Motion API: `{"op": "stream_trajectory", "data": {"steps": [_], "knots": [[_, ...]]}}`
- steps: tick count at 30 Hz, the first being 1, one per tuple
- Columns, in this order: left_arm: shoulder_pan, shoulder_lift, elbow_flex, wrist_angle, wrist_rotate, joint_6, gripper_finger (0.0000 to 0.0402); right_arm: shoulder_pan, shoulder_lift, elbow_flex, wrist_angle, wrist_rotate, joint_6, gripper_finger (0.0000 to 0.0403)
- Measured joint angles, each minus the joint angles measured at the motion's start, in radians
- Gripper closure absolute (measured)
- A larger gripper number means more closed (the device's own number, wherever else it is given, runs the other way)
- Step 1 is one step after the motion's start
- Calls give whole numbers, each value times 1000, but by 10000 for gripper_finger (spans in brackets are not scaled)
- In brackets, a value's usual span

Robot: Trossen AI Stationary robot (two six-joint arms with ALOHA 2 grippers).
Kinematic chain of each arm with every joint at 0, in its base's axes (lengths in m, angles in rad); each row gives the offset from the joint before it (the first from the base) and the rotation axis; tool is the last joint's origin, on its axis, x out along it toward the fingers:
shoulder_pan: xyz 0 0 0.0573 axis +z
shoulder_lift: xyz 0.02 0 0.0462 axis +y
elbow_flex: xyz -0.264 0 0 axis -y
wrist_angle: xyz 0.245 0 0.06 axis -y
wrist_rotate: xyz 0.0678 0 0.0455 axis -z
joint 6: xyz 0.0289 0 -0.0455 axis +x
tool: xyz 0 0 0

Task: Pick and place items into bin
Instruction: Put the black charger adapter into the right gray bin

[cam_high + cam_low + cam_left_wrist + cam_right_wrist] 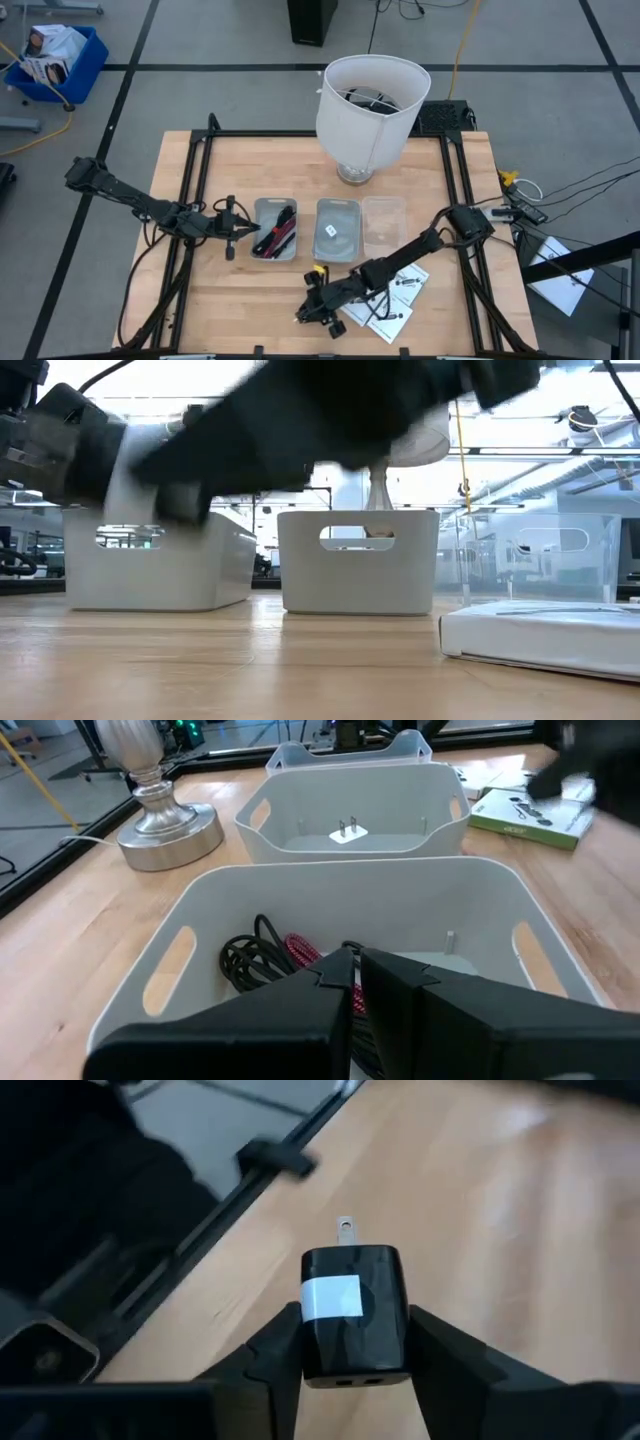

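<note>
My right gripper [315, 308] is over the table's near side, left of the white packets [400, 295], and is shut on the small black cube [352, 1315]. The cube is a plug with a white label and metal prongs. My left gripper [232, 232] is shut, touches nothing and stands at the left wall of the left grey bin [275, 228]. Coiled black and red cables [270, 955] lie in that bin. A tiny white piece [347, 833] lies on the floor of the middle grey bin [337, 228]. A clear bin [383, 225] stands to the right. My right gripper pinches the black cube between its two fingers [275, 1355], one on each side face [312, 1342]. The white label faces up and the prongs [345, 1228] point away from the wrist. The cube appears clear of the wooden table.
A lamp with a white shade [372, 100] and a silver base [165, 825] stands at the table's far side behind the bins. A black frame rail [270, 1155] runs along the table edge near my right gripper. The packets [545, 635] lie flat on the near right.
</note>
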Motion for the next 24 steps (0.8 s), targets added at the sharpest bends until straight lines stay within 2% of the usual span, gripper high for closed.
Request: {"op": "stream_trajectory", "data": {"steps": [3, 8, 11, 15, 18, 24], "knots": [[0, 0, 0, -1, 0, -4, 371, -3, -90, 0, -80, 73, -35, 265], [0, 0, 0, -1, 0, -7, 371, -9, -306, 1, -364, 349, -66, 265], [0, 0, 0, -1, 1, -8, 371, -35, -415, 2, -545, 446, -21, 265], [0, 0, 0, -1, 1, -7, 371, -101, -488, 2, -748, 451, 65, 265], [0, 0, 0, 0, 0, -4, 371, -161, -489, 1, -845, 450, 108, 265], [0, 0, 0, 0, 0, -3, 371, -271, -420, -23, -790, 350, 223, 265]]}}
